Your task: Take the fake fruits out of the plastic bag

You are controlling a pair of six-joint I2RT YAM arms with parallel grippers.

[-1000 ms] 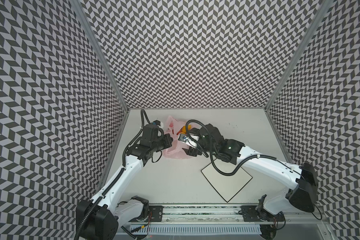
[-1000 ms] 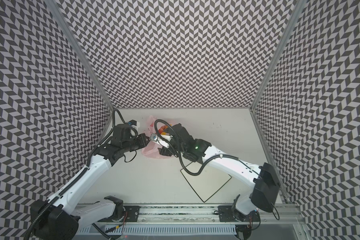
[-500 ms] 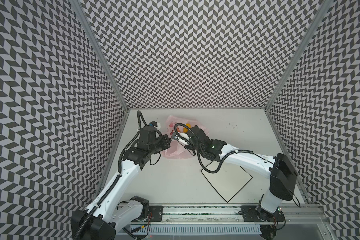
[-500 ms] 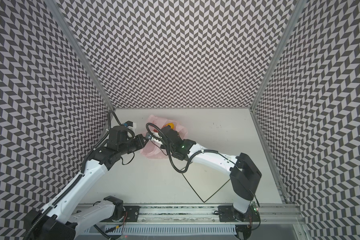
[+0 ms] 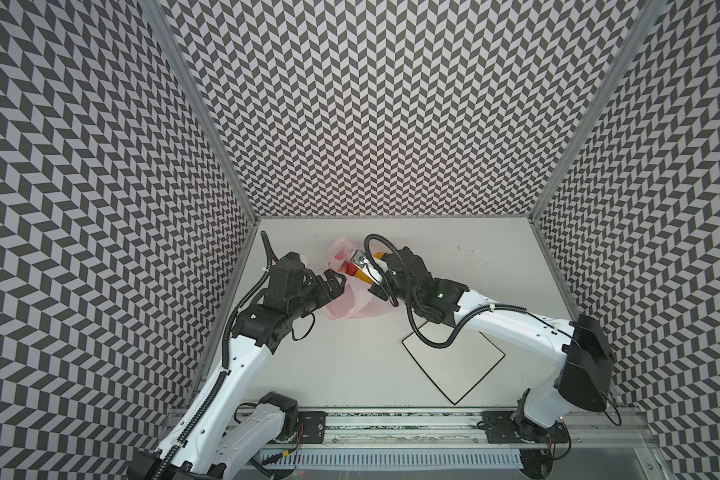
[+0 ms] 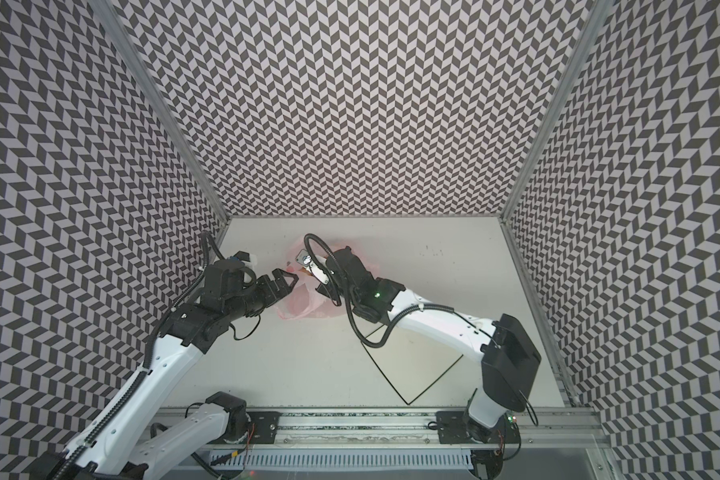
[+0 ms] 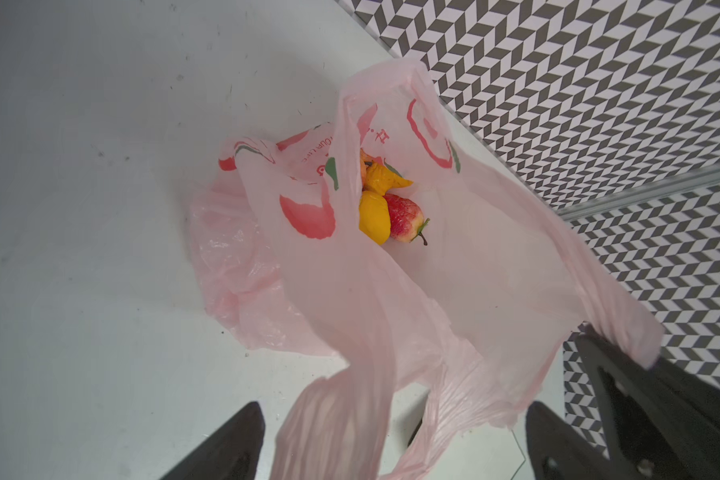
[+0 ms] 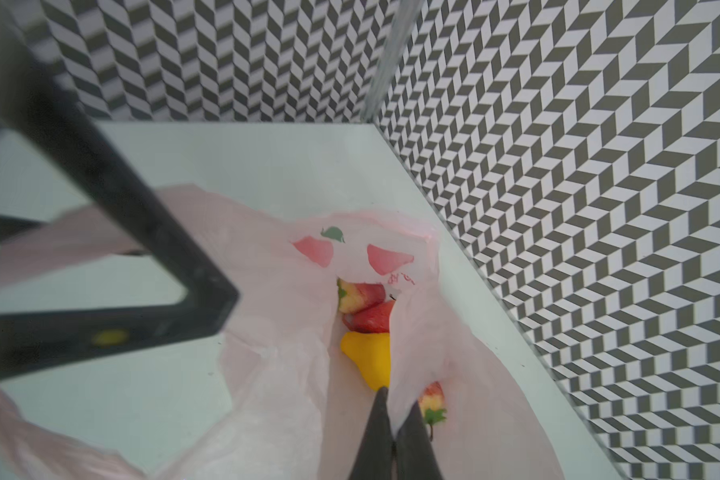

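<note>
- Left wrist view: the fake fruits [image 7: 385, 208], yellow and red, lie bunched deep inside the plastic bag [image 7: 495, 266], none out yet.
- The bag rests on the table [image 7: 80, 249], near its back left corner.
- Pinching the bag's rim, the right gripper [image 8: 393, 409] has its fingers closed; the left gripper [image 7: 393, 415] gapes wide, with a handle hanging loose between its fingers.
- Step: holding the mouth open. Next, likely, the left gripper reaches in for one fruit.

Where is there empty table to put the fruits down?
Bare table lies between the plastic bag and the right wall, and in front, left of the square board. The left gripper and right gripper crowd the bag.
</note>
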